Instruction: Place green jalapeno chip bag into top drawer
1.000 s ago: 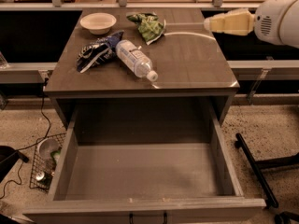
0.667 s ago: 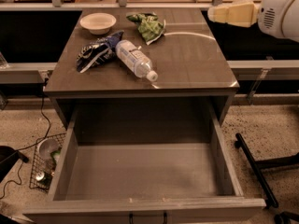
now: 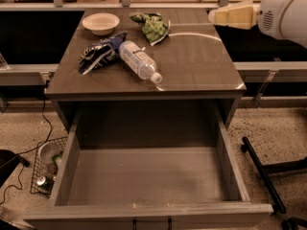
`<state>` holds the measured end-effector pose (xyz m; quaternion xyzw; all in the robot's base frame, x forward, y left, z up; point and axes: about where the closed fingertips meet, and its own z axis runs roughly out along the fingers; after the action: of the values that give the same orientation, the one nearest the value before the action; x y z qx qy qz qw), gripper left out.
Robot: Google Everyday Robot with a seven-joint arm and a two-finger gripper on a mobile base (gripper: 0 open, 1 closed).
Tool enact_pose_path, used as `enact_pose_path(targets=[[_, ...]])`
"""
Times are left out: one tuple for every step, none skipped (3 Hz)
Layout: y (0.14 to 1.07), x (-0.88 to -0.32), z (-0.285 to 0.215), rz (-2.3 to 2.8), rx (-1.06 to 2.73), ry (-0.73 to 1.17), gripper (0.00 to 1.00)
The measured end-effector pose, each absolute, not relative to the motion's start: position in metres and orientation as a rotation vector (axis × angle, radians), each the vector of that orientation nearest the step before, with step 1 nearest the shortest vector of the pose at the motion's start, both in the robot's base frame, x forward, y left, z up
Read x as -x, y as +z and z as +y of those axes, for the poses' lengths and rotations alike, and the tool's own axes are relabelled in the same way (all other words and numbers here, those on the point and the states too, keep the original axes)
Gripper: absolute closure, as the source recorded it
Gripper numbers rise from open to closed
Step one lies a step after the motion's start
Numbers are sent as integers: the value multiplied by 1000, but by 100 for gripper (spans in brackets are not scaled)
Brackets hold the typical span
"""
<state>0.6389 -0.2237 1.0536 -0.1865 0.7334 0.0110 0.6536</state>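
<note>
- End effector (image 3: 216,16) lifted slightly, hovering off back-right corner of tabletop (image 3: 201,66); open or closed: can't tell.
- Bowl (image 3: 100,23), blue bag (image 3: 98,55), bottle (image 3: 139,61) on left half.
- Green chip bag (image 3: 153,27) back-centre on tabletop.
- Top drawer (image 3: 230,162) pulled open below.

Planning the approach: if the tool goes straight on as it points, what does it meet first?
The tool, at upper right, points left; nothing on the tabletop, as it would pass well above the green jalapeno chip bag.
</note>
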Motion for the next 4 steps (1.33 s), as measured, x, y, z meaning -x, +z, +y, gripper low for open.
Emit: enact_pose_path(targets=[[1047,-676,-201,1609,513,-37,0],[1037,-721,-175,1574,572,-42,0],[1026,-764,-154,1574,586,-3,0],[1012,-799,-135,1599,589,48,0]])
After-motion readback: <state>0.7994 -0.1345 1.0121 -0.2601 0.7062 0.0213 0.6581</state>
